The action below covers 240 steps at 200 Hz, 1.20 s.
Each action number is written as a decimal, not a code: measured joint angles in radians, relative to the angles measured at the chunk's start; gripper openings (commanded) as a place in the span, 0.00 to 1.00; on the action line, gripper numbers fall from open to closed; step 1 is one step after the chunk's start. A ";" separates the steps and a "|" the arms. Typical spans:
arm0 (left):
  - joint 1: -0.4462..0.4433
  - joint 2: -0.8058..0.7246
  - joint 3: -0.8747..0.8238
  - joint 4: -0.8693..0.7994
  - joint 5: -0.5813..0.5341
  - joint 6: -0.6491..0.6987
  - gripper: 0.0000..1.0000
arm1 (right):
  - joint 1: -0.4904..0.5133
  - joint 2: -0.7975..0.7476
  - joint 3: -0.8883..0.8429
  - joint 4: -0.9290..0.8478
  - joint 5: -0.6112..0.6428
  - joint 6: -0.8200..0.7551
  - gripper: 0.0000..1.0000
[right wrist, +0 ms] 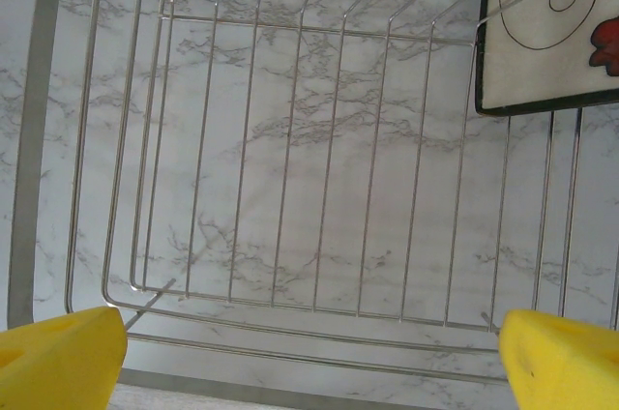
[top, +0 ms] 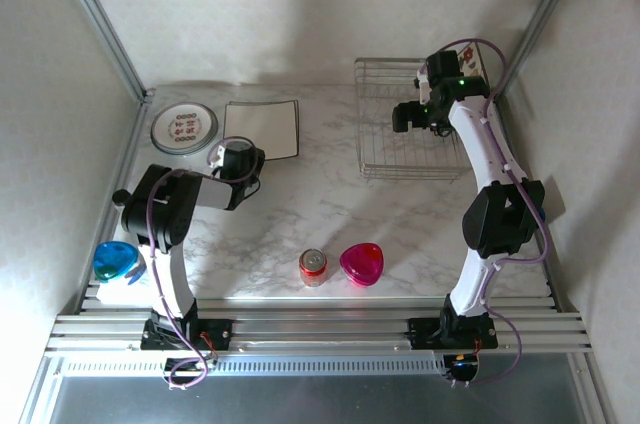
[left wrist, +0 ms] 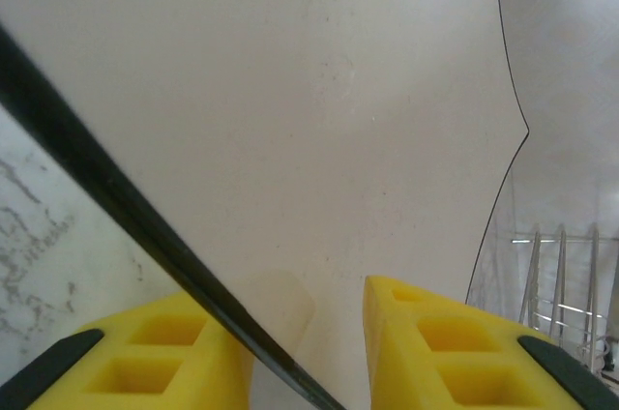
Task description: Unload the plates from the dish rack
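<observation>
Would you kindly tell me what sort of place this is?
Probably a robot test cell staged as a kitchen counter: a marble-patterned table, a wire dish rack, and plain white walls with aluminium posts.

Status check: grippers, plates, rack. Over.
Grippers: left fingers part open at edge of square plate; right fingers open above dish rack. One floral plate left in rack. Nothing in the way.

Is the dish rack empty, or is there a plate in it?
Not empty. The dish rack holds one square plate in its corner, with wires crossing it; its other slots are bare.
</observation>
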 measured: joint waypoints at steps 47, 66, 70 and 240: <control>0.010 0.017 0.028 -0.005 0.049 0.034 0.43 | 0.003 0.000 0.007 0.000 0.000 0.001 0.99; 0.011 0.017 0.036 -0.008 0.061 0.048 0.49 | 0.003 0.000 0.008 0.000 0.000 0.001 0.99; 0.011 0.017 0.037 -0.010 0.063 0.053 0.49 | 0.003 0.000 0.009 0.000 0.000 0.001 0.99; 0.002 -0.239 0.097 -0.393 0.025 0.439 0.99 | -0.015 -0.008 0.015 -0.011 0.004 -0.006 0.99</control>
